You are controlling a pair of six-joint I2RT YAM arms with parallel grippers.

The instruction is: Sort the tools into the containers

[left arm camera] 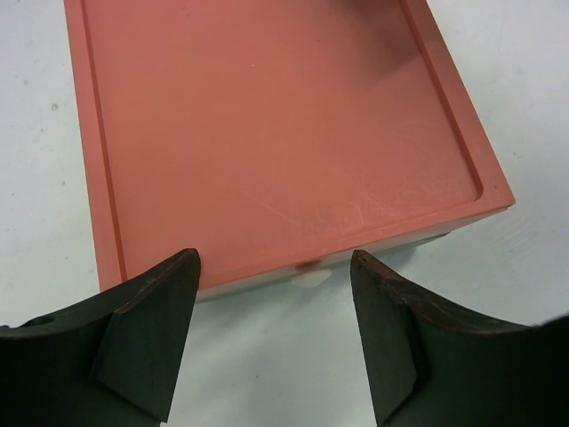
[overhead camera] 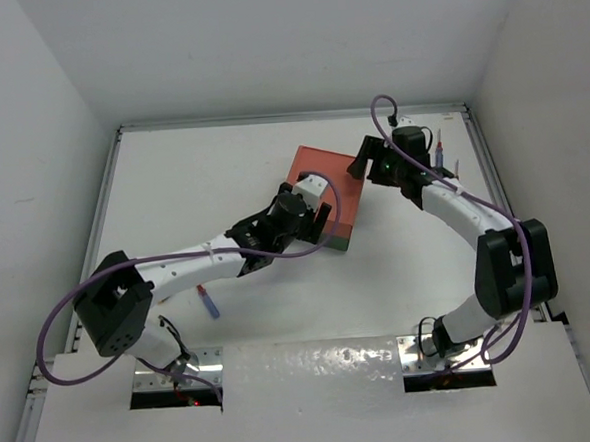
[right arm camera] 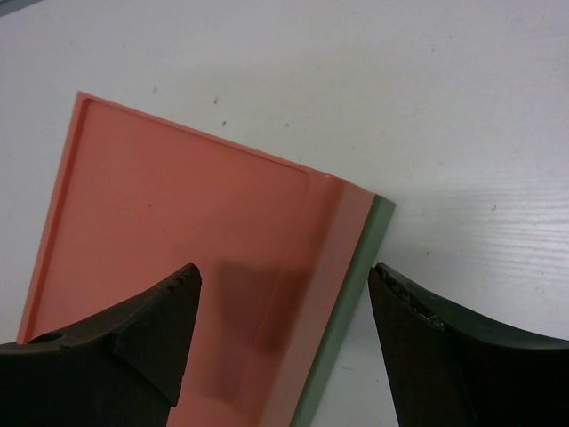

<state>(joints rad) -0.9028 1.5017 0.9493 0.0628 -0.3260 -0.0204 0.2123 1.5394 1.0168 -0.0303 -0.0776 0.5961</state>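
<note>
Left gripper [left arm camera: 274,271] and right gripper [right arm camera: 284,276], jaws apart, hover over salmon-red box [overhead camera: 319,169]; screwdriver [overhead camera: 209,302] nearby.

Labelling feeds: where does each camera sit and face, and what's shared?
Top external: above, behind the bases, facing down on the table; both arms show.
Left wrist: on left arm, facing down at salmon box front, white knob; left gripper shows.
Right wrist: on right arm, facing down at its corner, green box beneath; right gripper shows.
All share the salmon box.
</note>
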